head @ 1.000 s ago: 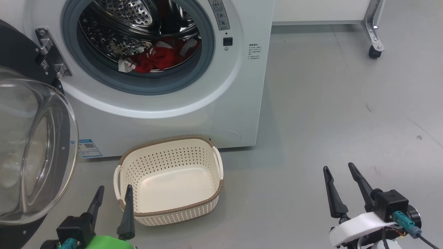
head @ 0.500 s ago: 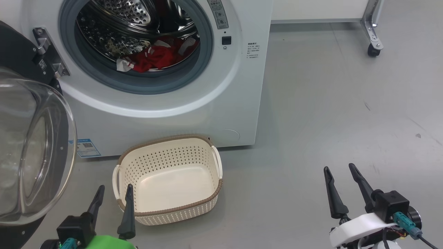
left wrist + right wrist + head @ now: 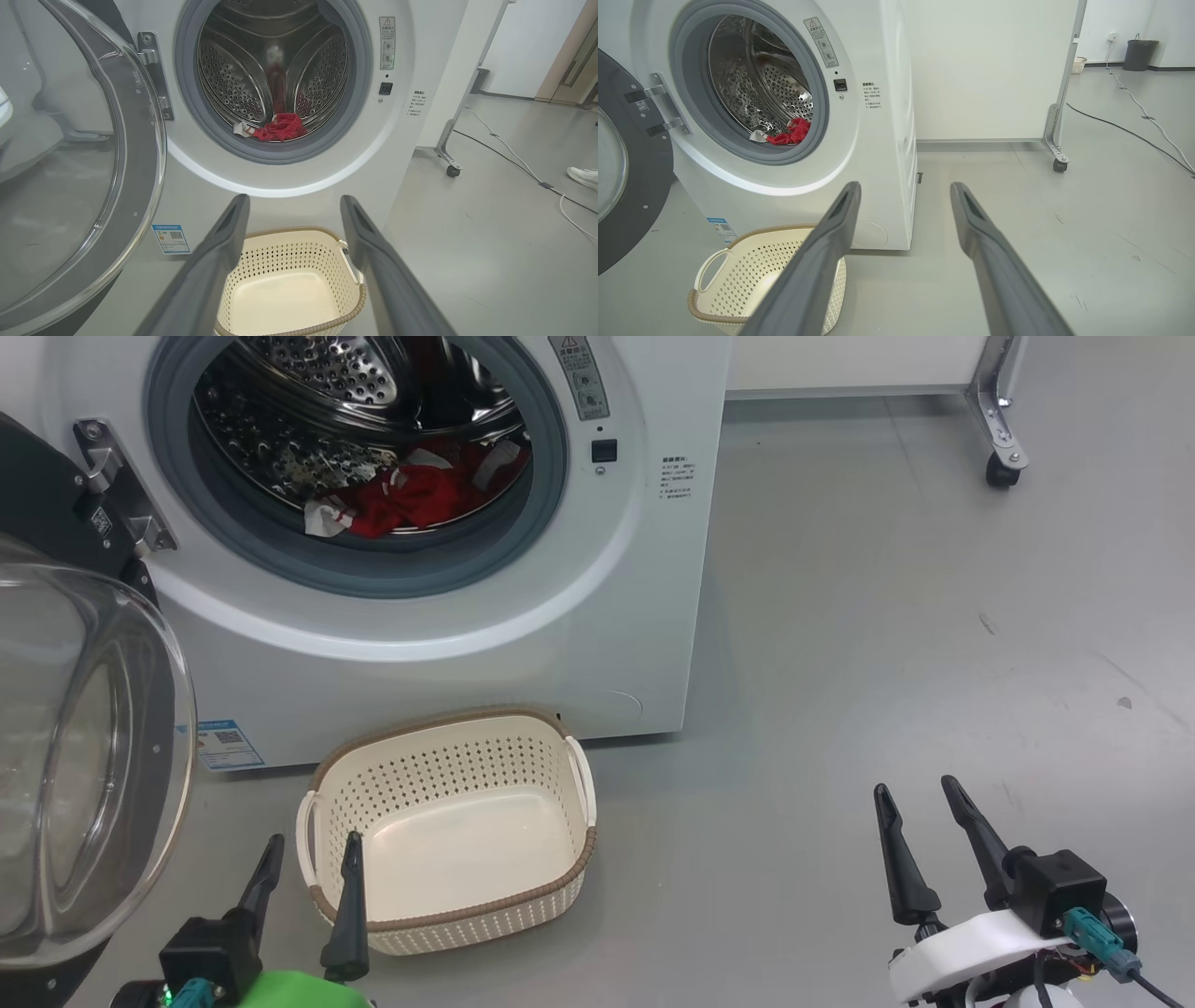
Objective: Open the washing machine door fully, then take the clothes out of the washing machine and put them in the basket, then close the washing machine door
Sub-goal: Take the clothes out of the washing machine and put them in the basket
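Nearest the robot, the left gripper (image 3: 313,840) sits at the lower left of the head view with its fingers spread apart and nothing between them. The right gripper (image 3: 915,786) sits at the lower right above bare grey floor (image 3: 887,616), its fingers likewise spread and empty. Just beyond the left gripper, the cream basket (image 3: 476,926) stands upright on the floor and is empty. One left finger overlaps the basket's near-left corner in the head view, and contact cannot be confirmed. To the left of the basket, the washing machine door (image 3: 93,756) stands swung wide open on its metal hinge (image 3: 117,485), with the clear glass bowl bulging toward the basket. Directly behind the basket is the white front of the washing machine (image 3: 420,681), which carries a small blue label (image 3: 222,744) low on its left side. The grey gasket (image 3: 373,574) rings the open port. The red clothes (image 3: 411,499), with white trim showing, lie at the bottom front of the perforated steel drum (image 3: 308,364). Farther right, a caster wheel (image 3: 999,471) of a metal frame rests on the floor.
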Controlling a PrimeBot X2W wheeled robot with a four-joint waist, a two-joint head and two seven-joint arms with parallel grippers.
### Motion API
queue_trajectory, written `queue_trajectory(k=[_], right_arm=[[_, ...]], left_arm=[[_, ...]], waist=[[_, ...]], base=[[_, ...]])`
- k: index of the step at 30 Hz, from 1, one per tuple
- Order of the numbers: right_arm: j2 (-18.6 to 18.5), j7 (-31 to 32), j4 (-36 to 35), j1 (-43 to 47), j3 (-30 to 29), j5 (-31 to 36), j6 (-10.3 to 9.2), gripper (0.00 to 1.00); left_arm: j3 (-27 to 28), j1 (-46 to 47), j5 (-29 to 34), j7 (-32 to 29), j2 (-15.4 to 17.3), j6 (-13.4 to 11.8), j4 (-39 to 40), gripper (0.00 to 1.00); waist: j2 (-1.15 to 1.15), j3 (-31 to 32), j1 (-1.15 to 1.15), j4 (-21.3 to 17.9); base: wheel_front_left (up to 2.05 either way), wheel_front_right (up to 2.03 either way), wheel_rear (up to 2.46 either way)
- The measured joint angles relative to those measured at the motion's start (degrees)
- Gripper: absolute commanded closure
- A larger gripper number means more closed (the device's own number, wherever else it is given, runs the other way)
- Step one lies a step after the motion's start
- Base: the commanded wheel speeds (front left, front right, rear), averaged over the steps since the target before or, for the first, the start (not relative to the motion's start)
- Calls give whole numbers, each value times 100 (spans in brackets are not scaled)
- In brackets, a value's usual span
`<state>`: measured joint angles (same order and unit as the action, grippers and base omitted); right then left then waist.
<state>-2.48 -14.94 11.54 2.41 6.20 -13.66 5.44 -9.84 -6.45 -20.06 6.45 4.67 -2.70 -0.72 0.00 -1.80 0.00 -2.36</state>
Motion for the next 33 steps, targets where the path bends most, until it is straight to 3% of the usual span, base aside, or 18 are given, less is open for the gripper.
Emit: queue_trajectory(k=[33], right_arm=[[4, 0, -5, -1, 4, -20, -3, 0]], left_arm=[[-110, 1, 5, -35, -1, 22, 14, 0]], waist=[[0, -65, 0, -30]], base=[[63, -63, 0]])
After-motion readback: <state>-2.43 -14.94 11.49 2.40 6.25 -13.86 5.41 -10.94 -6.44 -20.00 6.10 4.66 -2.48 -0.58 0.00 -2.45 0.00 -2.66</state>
